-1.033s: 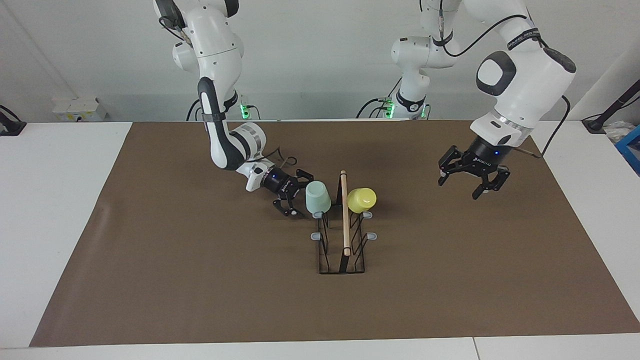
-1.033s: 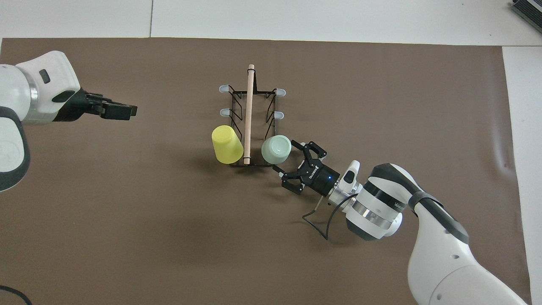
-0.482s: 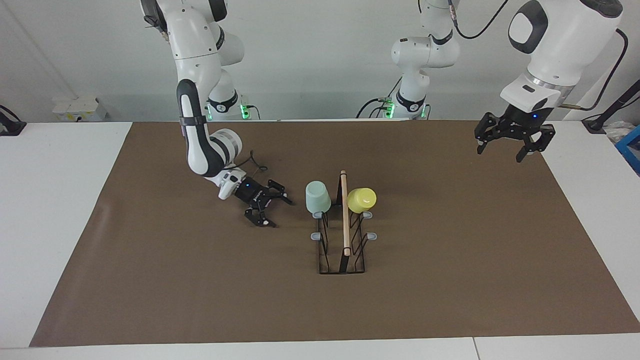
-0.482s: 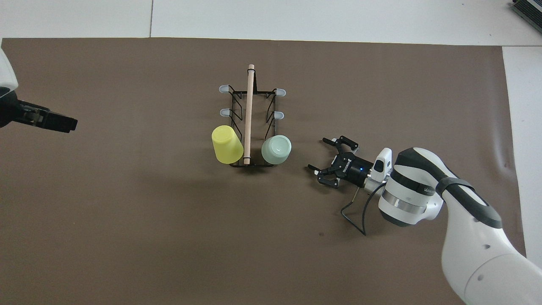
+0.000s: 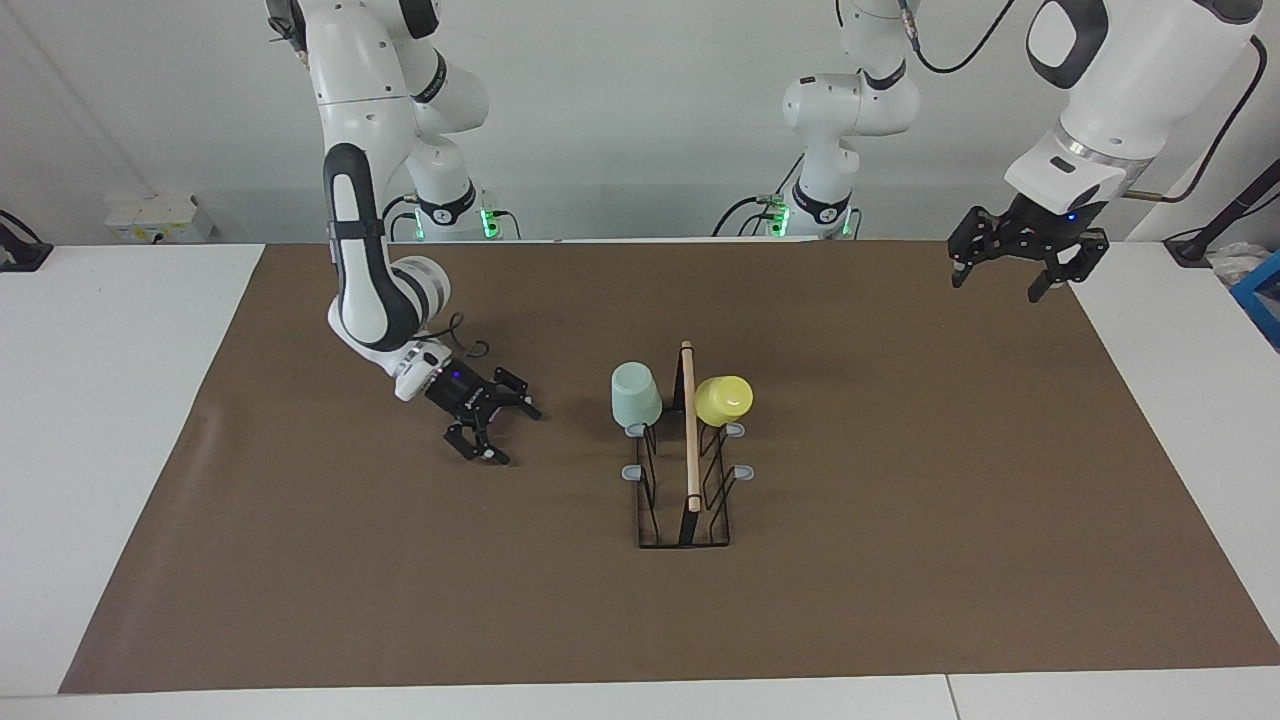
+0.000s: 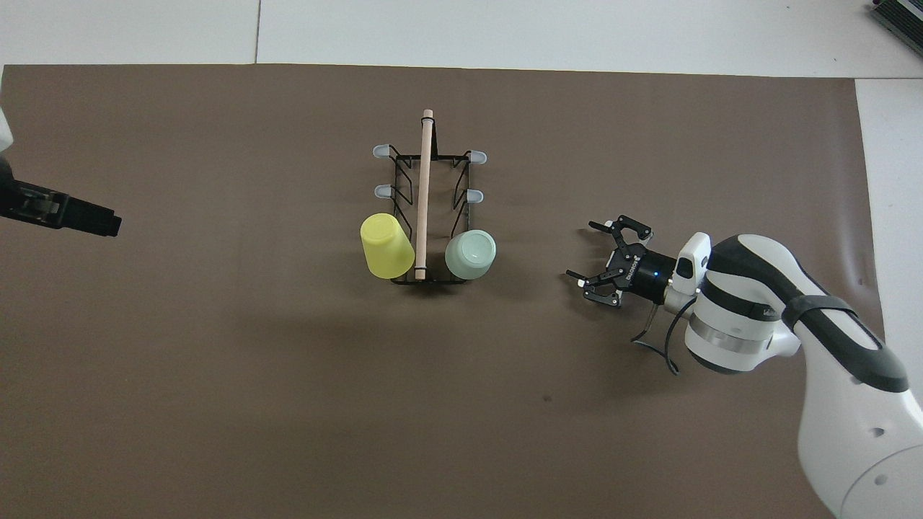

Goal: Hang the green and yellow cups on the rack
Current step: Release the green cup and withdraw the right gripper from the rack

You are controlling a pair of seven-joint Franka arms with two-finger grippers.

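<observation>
The rack (image 5: pixel 690 452) (image 6: pixel 424 189) stands mid-mat, a black wire frame under a wooden rod. Two cups sit upside down on its prongs at the end nearest the robots. The green cup (image 5: pixel 636 395) (image 6: pixel 470 254) is on the right arm's side and the yellow cup (image 5: pixel 723 398) (image 6: pixel 386 245) on the left arm's side. My right gripper (image 5: pixel 512 436) (image 6: pixel 581 251) is open and empty, low over the mat, a short way from the green cup toward the right arm's end. My left gripper (image 5: pixel 997 290) (image 6: pixel 107 222) hangs open and empty, high over the mat's edge at the left arm's end.
Several grey-tipped prongs (image 5: pixel 744 471) (image 6: pixel 380 191) on the rack carry nothing. The brown mat (image 5: pixel 900 560) covers most of the white table (image 5: pixel 100 400). A blue box (image 5: pixel 1262 295) lies off the mat at the left arm's end.
My right gripper has drawn back from the green cup toward the right arm's end, staying open. My left arm has lifted and swung out to its own end of the mat. Both cups stayed put.
</observation>
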